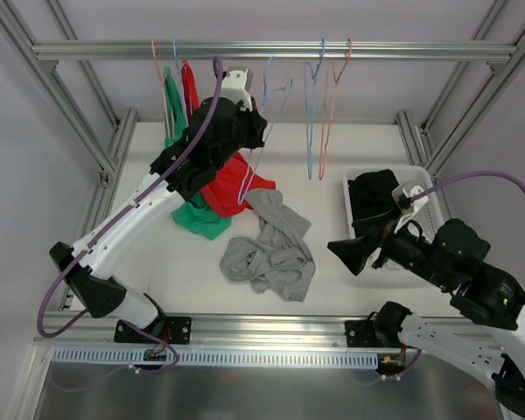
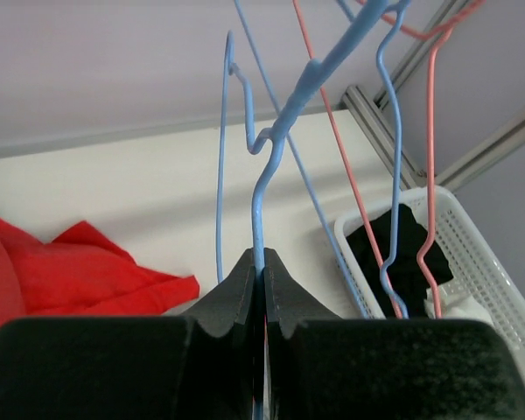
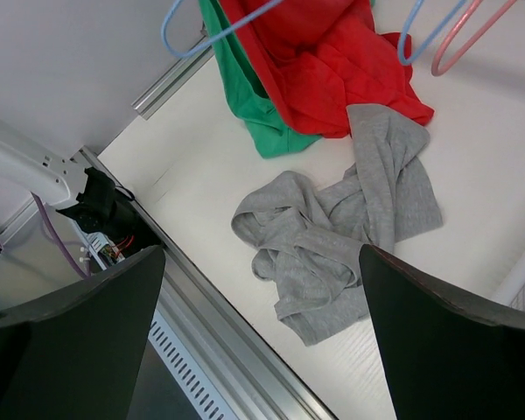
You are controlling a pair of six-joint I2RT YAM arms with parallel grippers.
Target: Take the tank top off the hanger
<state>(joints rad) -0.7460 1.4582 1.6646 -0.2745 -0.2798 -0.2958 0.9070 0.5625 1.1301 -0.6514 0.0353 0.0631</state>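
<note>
A grey tank top [image 1: 271, 249] lies crumpled on the white table, off any hanger; it also shows in the right wrist view [image 3: 332, 245]. My left gripper [image 1: 252, 127] is raised near the rail and shut on the wire of a light blue hanger [image 1: 252, 166]. In the left wrist view the jaws [image 2: 262, 262] pinch that blue wire [image 2: 259, 210]. A red garment [image 1: 232, 188] and a green one [image 1: 197, 217] drape below the left arm. My right gripper [image 1: 359, 249] is open and empty, right of the grey top, with its fingers [image 3: 70, 332] wide apart.
A white basket [image 1: 424, 188] holding a black garment [image 1: 372, 197] stands at the right. A blue hanger [image 1: 311, 114] and a pink hanger [image 1: 328, 114] hang bare on the top rail [image 1: 402, 51]. Metal frame posts stand on both sides.
</note>
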